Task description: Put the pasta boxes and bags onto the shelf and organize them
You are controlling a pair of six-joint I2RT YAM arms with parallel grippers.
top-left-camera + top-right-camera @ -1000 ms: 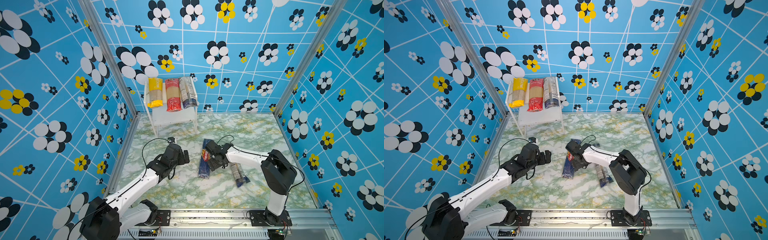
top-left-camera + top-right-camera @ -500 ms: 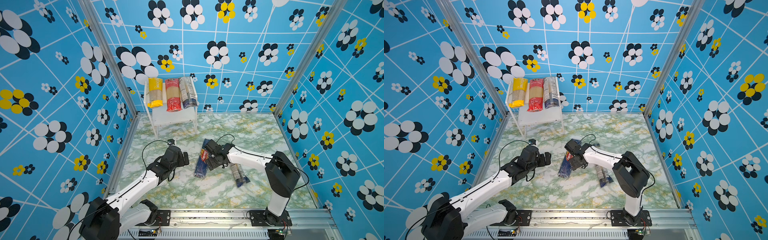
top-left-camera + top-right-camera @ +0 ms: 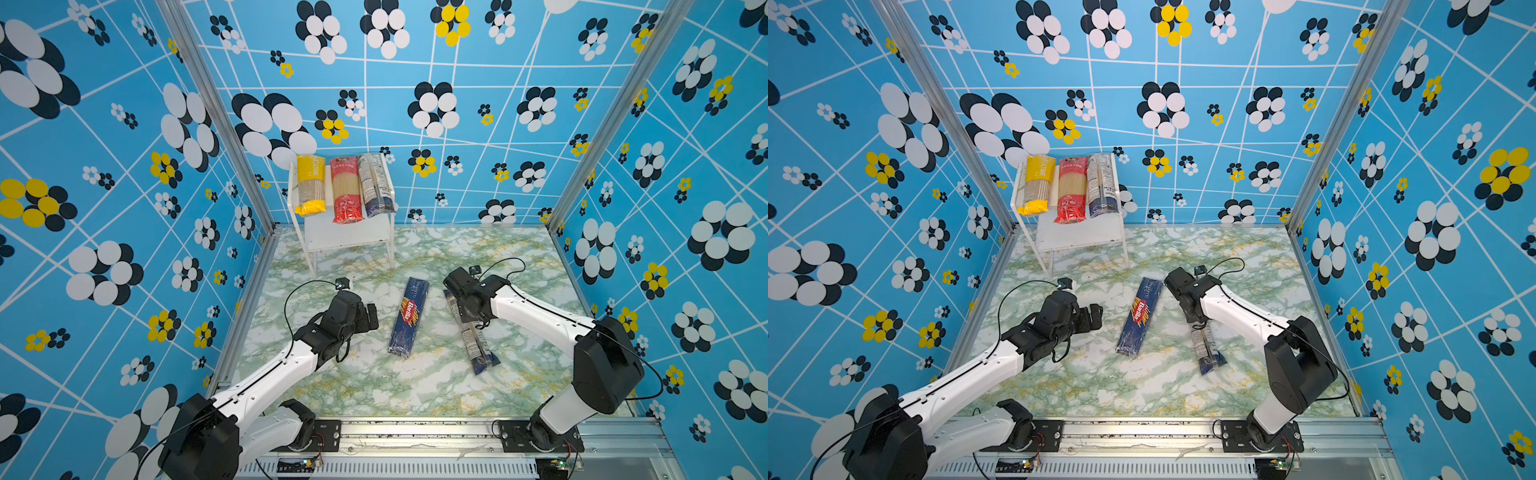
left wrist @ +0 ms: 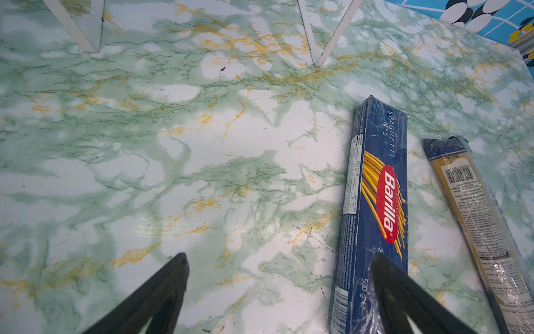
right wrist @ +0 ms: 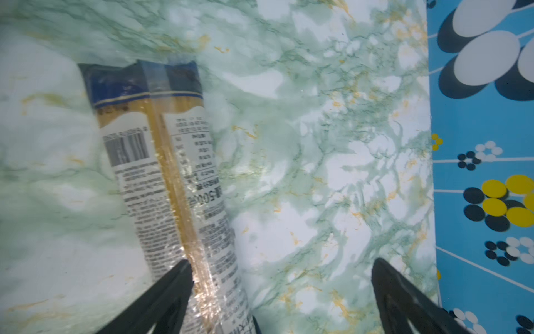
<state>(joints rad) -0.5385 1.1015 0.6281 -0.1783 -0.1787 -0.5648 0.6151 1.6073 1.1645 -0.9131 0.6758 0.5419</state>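
Observation:
The white shelf stands at the back left. Its top board carries a yellow bag, a red bag and a clear, dark-blue bag side by side. A dark blue Barilla box lies flat mid-table. Right of it lies another clear text-covered bag. My left gripper is open just left of the box. My right gripper hangs open over that bag's far half, one fingertip above it, gripping nothing.
Marble-patterned tabletop enclosed by blue flowered walls. The shelf's thin legs stand just beyond the left gripper. The lower board is bare. The right wall runs well to the right of the right gripper.
My right gripper has pulled away to the right from the Barilla box's far end and now sits over the clear bag. The box stays on the table. The left arm has hardly moved.

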